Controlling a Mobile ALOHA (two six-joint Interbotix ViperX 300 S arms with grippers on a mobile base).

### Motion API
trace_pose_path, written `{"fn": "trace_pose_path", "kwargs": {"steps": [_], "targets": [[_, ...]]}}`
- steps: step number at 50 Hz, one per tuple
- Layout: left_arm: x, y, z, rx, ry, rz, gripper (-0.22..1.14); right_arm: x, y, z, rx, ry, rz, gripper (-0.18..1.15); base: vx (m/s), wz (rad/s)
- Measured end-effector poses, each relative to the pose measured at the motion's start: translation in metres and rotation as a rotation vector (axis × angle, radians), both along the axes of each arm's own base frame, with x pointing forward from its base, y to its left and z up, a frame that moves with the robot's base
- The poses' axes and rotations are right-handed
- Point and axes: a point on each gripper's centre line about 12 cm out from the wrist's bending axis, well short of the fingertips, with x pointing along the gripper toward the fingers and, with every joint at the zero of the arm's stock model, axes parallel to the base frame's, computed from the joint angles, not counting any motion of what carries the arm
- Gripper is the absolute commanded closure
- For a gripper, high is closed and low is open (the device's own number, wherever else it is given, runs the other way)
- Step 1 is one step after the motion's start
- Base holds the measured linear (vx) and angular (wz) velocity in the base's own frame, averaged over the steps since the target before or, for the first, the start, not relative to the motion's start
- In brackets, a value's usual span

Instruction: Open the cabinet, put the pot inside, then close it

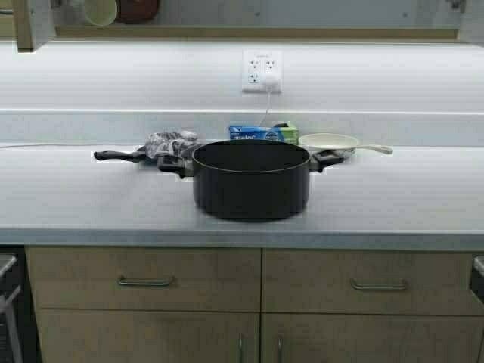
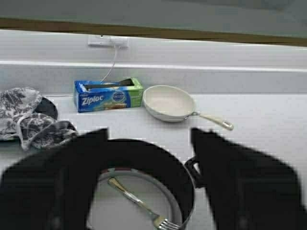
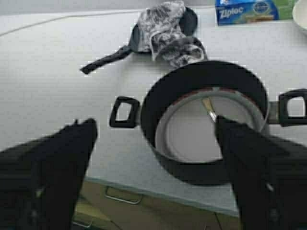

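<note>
so one large round matte-black pot (image 1: pixel 250 180) sits mid-counter, holding one fork (image 2: pixel 136 201); two pans and one blue ziploc box (image 1: pixel 254 133) lie beyond. a cabinet door corner (image 1: pixel 32 23) and dishes show upper left. my left gripper (image 2: pixel 148 143) and right gripper (image 3: pixel 153 129) are raised in front of the pot, jaws spread, empty.

We see only our tools' fingers: the left tool (image 2: pixel 148 158) and right tool (image 3: pixel 153 143) are broad, matte black, blunt-tipped.
</note>
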Motion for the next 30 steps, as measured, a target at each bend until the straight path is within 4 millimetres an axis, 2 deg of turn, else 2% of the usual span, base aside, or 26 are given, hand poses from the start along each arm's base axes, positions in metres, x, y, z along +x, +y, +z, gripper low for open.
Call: {"fn": "trace_pose_path", "kwargs": {"steps": [7,16,22,30], "targets": [[-0.019,0.005,-0.023,-0.131,0.029,-0.014,-0.12,-0.018,0.002,-0.023,0.025,-0.026,-0.041,-0.06,0.00,0.00],[-0.040,0.022,-0.072,-0.313,0.075,0.006,-0.12,-0.043,-0.008,-0.071,0.176,0.003,-0.179,-0.06,0.01,0.01],[-0.046,0.035,-0.107,-0.420,0.082,0.046,-0.12,-0.049,-0.022,-0.097,0.296,-0.054,-0.263,-0.06,0.03,0.01],[-0.047,0.037,-0.151,-0.555,0.108,0.059,-0.12,-0.046,-0.023,-0.130,0.517,-0.106,-0.276,-0.06,0.04,0.00]]}}
